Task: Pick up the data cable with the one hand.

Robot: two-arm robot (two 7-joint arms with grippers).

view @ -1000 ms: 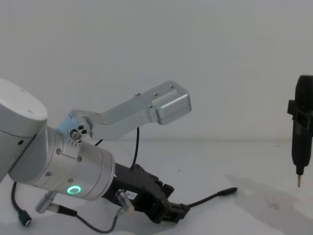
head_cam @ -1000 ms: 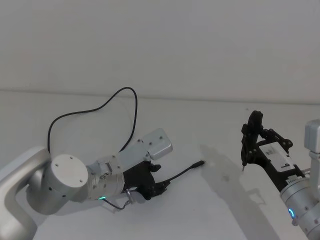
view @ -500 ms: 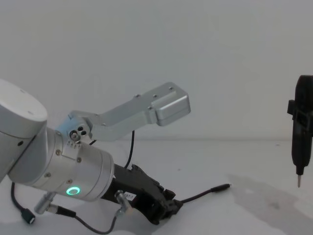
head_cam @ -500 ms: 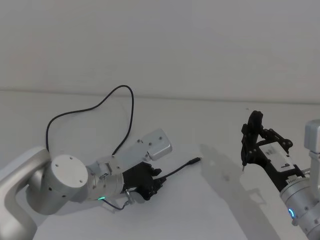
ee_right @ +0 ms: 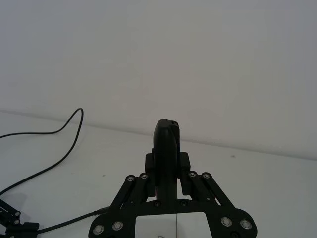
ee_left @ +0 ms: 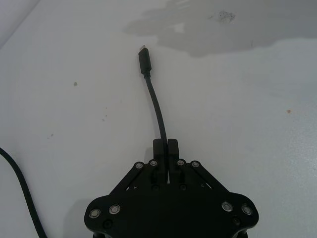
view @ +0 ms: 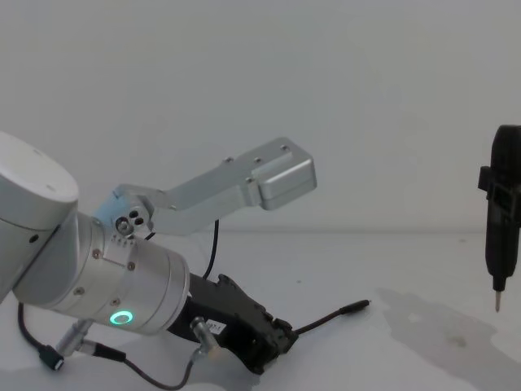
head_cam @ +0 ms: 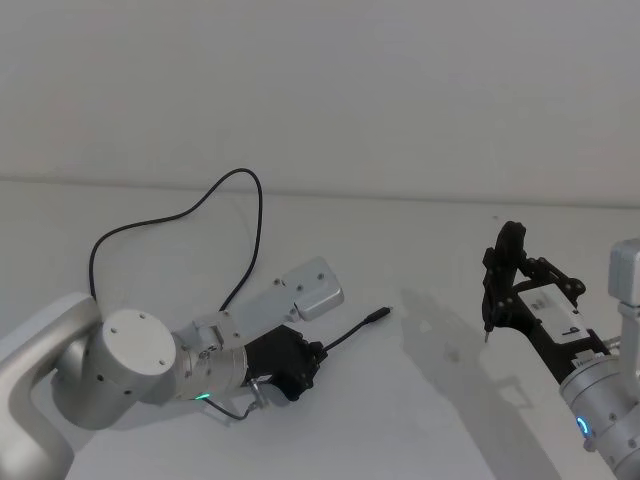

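We are pinching the cable (ee_left: pixel 157 106) with the left gripper (ee_left: pixel 165 145) for lifting; right gripper (ee_right: pixel 167 162), clamping a pen (ee_right: pixel 166 134), is idling at the table's (head_cam: pixel 420 400) right edge.

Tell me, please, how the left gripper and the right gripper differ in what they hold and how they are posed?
The left gripper is shut on the thin data cable, behind its plug; the right gripper is shut on a thick black pen-shaped tool. The left gripper lies low by the table; the right gripper is held above it, tool tip down. Both are black and shut.
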